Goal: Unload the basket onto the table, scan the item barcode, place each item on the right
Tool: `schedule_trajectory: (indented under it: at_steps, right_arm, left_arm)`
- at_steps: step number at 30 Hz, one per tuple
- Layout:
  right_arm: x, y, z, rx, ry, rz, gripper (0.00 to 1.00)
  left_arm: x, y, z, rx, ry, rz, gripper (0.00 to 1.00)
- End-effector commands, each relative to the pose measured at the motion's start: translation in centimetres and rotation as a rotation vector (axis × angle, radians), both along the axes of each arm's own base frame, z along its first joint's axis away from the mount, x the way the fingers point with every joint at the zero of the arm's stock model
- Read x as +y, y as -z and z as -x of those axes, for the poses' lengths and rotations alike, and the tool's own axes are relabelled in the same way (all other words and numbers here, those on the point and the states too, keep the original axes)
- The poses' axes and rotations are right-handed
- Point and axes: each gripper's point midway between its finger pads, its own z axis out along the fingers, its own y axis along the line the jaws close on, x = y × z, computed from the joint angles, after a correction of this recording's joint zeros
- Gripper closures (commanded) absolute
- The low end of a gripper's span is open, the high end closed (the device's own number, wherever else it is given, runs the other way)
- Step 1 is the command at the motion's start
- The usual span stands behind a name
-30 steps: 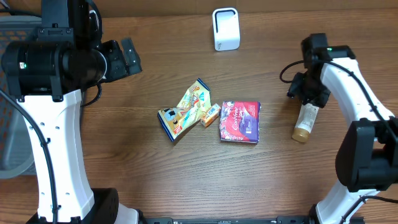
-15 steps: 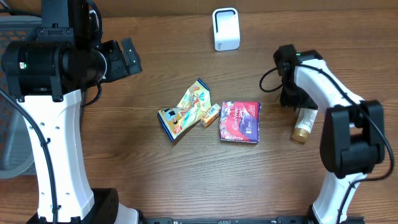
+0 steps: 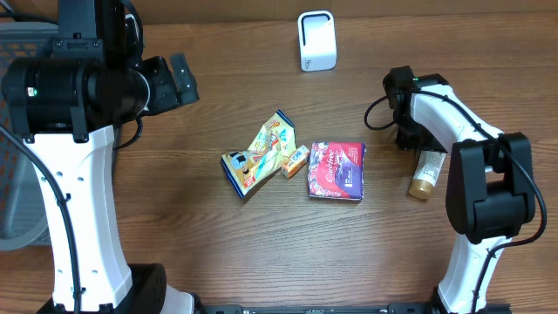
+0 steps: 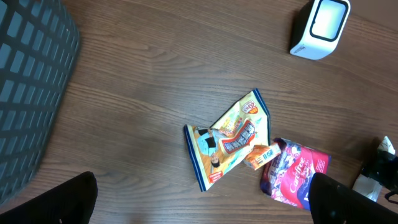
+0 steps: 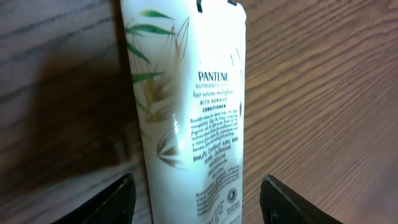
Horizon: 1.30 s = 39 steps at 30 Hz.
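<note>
Overhead view, read from your left. A grey mesh basket stands at the left edge of the worktop, a brown wood-grain surface with darker streaks. A paler strip runs along its far edge, and that is all of the room you can see. The left arm rises beside the basket. The left gripper hangs above bare wood with its jaws wide apart, holding nothing. In the left wrist view its two dark fingers sit at the lower corners of the frame.

Near the middle you find three items in a cluster. A crumpled yellow snack packet has a small orange box touching its right edge, and a purple packet lies flat just beside the box. Beyond them, near the far edge, the white scanner stands upright, well apart from the cluster.

To the right lies the conditioner tube, flat on the wood, its gold cap toward the near edge. The right gripper is at the tube's far end. In the right wrist view its jaws stand apart on either side of the white tube, and wood shows between each finger and the tube's side, so the tube is straddled, not clamped. Printed text and a green bamboo-leaf motif on the tube face that camera.
</note>
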Motion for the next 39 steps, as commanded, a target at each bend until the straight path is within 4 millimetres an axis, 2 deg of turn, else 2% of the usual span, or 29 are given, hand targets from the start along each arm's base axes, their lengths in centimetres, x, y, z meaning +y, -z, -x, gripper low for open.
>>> schedule_trajectory:
  at_steps: [1, 9, 10, 13, 15, 19, 24, 25, 28, 33, 36, 39]
  right_arm:
    - [-0.5, 0.4, 0.4, -0.009, 0.009, 0.019, 0.35]
    - [-0.6, 1.8, 0.8, -0.019, 0.01, 0.018, 0.38]
    - [-0.5, 1.8, 0.8, -0.023, 0.01, 0.017, 0.43]
    - [-0.5, 1.8, 0.6, -0.029, 0.01, 0.016, 0.66]
    - [-0.5, 1.8, 0.6, -0.029, 0.01, 0.016, 0.73]
    - [-0.3, 1.6, 0.6, -0.021, 0.011, 0.002, 0.96]
    - [1.4, -0.7, -0.9, -0.031, 0.019, -0.098, 0.96]
    - [2.6, -1.9, -1.8, -0.045, 0.023, -0.168, 0.96]
    - [5.6, -3.9, -3.2, -0.062, -0.001, -0.336, 0.97]
    - [12.4, -6.9, -5.0, -0.083, -0.146, -0.722, 0.96]
    - [16.1, -8.1, -5.3, -0.092, -0.223, -0.939, 0.96]
    - [19.3, -9.2, -4.8, -0.08, -0.267, -1.145, 0.96]
  left_arm:
    - [0.2, -0.4, 0.3, -0.015, -0.014, 0.003, 0.0]
    - [0.2, -0.4, 0.3, -0.015, -0.014, 0.003, 0.0]
    - [0.2, -0.4, 0.3, -0.015, -0.014, 0.003, 0.0]
    - [0.2, -0.4, 0.3, -0.015, -0.014, 0.003, 0.0]
    - [0.2, -0.4, 0.3, -0.015, -0.014, 0.003, 0.0]
    - [0.2, -0.4, 0.3, -0.015, -0.014, 0.003, 0.0]
    - [0.2, -0.4, 0.3, -0.015, -0.014, 0.003, 0.0]
    - [0.2, -0.4, 0.3, -0.015, -0.014, 0.003, 0.0]
    - [0.2, -0.4, 0.3, -0.015, -0.014, 0.003, 0.01]
    - [0.2, -0.4, 0.3, -0.015, -0.014, 0.003, 0.0]
    - [0.2, -0.4, 0.3, -0.015, -0.014, 0.003, 0.01]
    - [0.2, -0.4, 0.3, -0.015, -0.014, 0.003, 0.0]
